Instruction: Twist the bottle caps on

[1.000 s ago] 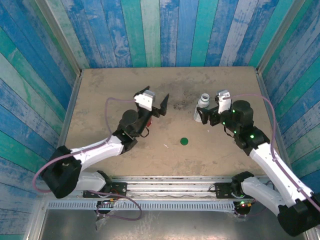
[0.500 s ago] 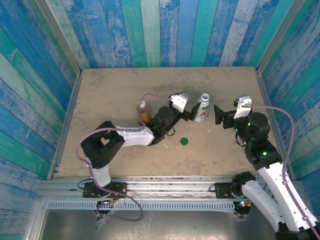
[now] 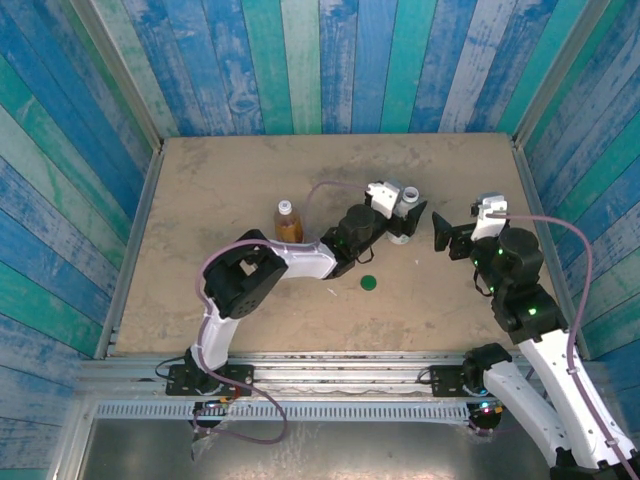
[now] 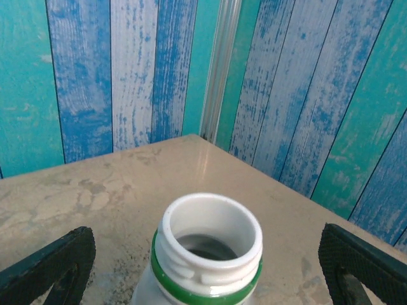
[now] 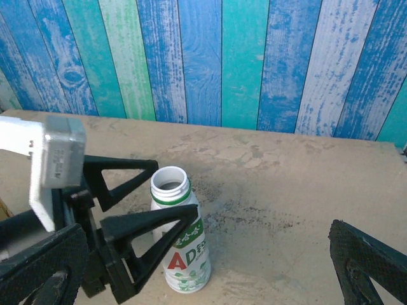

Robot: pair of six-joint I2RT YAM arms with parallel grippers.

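The white bottle (image 3: 402, 218) with red-and-green print stands upright and uncapped at centre right. In the left wrist view its open neck (image 4: 210, 244), with a green ring, sits between my two fingers, and neither finger touches it. My left gripper (image 3: 404, 222) is open and straddles the bottle's upper part (image 5: 181, 241). My right gripper (image 3: 449, 238) hangs open and empty a little to the right of the bottle. The amber bottle (image 3: 288, 222) stands to the left. The dark green cap (image 3: 368, 283) lies flat on the table in front.
The left arm (image 3: 300, 258) stretches across the middle of the table, passing just in front of the amber bottle. A tan tabletop (image 3: 200, 200) is closed in by blue-green plank walls (image 3: 320, 60) on three sides.
My left arm has swung right, from the amber bottle across to the white bottle, and now straddles it. My right gripper has drawn back to the right, away from the white bottle.
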